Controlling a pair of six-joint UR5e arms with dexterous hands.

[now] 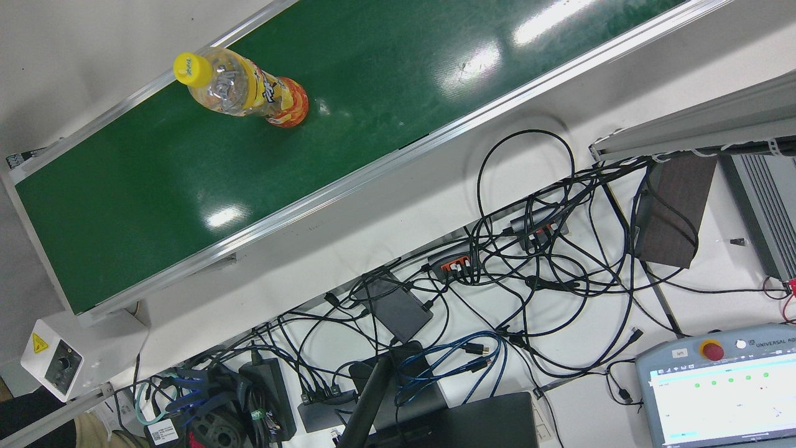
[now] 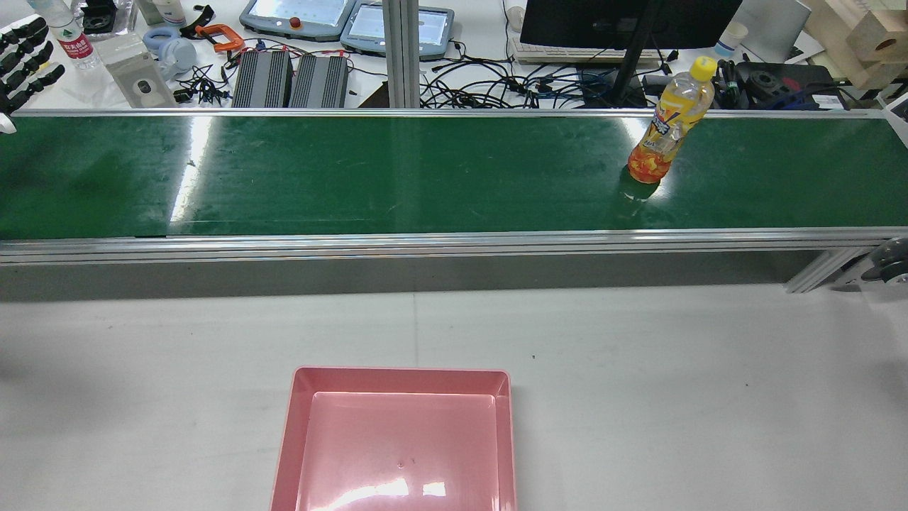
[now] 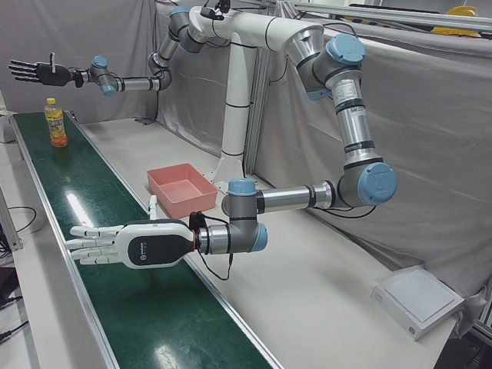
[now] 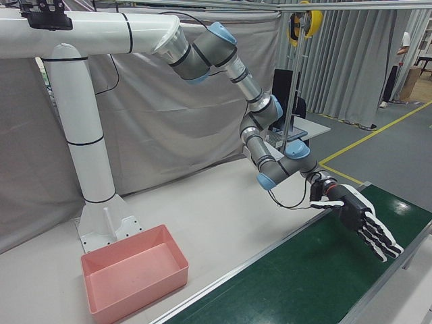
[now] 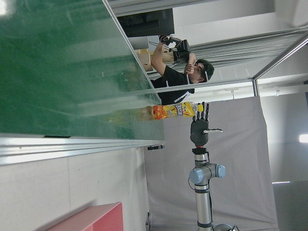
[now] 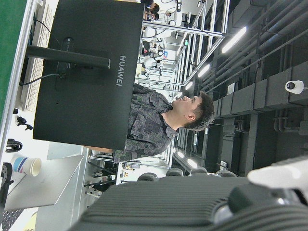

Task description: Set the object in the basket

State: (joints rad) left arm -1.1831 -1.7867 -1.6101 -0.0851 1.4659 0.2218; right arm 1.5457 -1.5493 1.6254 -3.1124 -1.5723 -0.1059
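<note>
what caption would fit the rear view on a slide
Bottle standing upright on the green belt, empty pink basket waiting on the white table.

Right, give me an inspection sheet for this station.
Surface: green conveyor belt, glossy.
Job's things: yellow-capped drink bottle upright on the belt; pink basket empty on the white table.
Clutter: white box on the white table.
Hands: left hand open over the belt; right hand open, raised, apart from the bottle.
Cables: cable tangle on the bench behind the belt.
Surroundings: monitor, teach pendant, grey curtains.
</note>
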